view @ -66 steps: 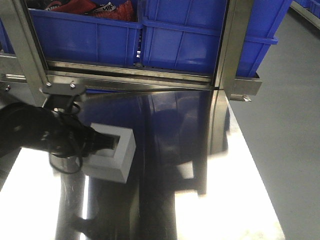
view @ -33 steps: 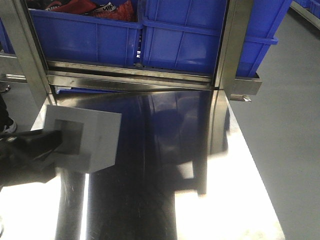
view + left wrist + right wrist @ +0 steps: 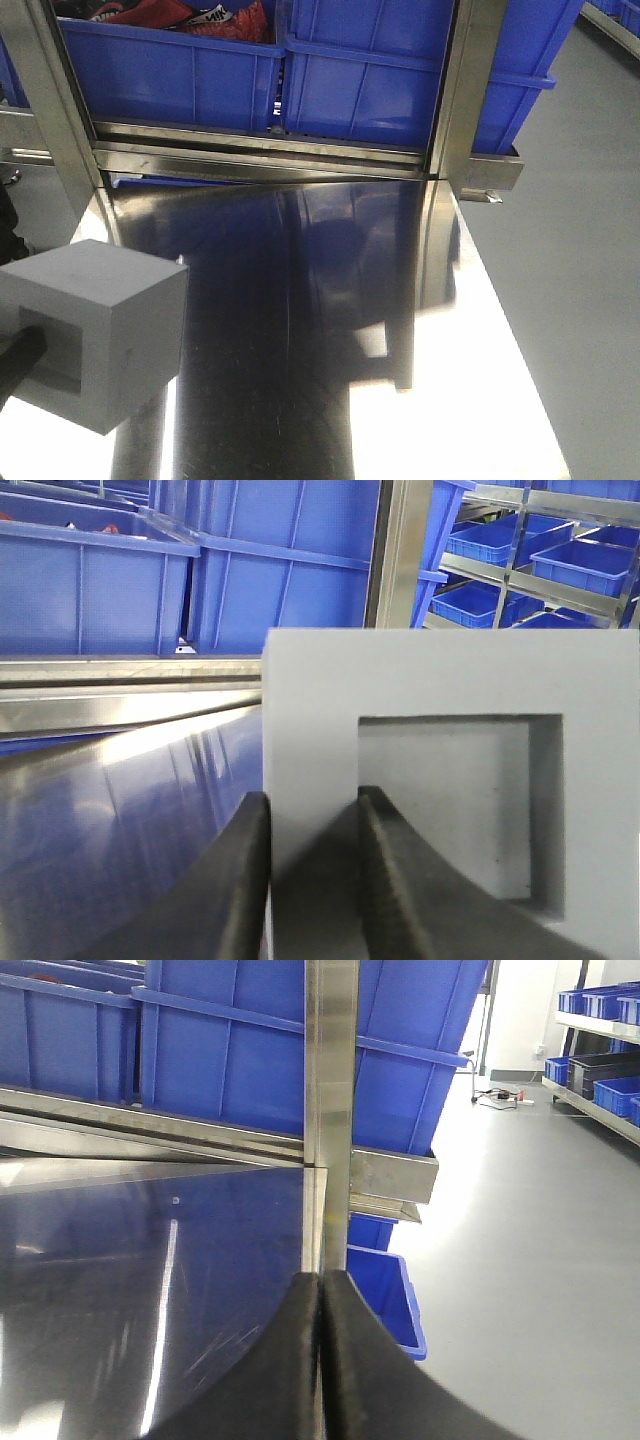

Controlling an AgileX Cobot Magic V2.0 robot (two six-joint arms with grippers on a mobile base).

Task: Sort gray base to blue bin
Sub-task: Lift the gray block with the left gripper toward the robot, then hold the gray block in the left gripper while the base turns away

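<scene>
Half the job looks done: the left jaws clench one wall of the base (image 3: 95, 335), holding it above the table (image 3: 330, 400) at near left, while the right jaws sit pressed together, empty, and the carry to the far bin (image 3: 370, 80) remains.

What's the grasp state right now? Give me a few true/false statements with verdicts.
1. The left gripper pinches one wall of the gray base, with one finger inside the recess. True.
2. The left-hand blue bin at the back holds red items. True.
3. The gray base lies inside a blue bin. False: the left gripper holds it in front of the bins, at the near left of the steel table.
4. The right gripper is open. False: its fingers are pressed together, holding nothing.
</scene>
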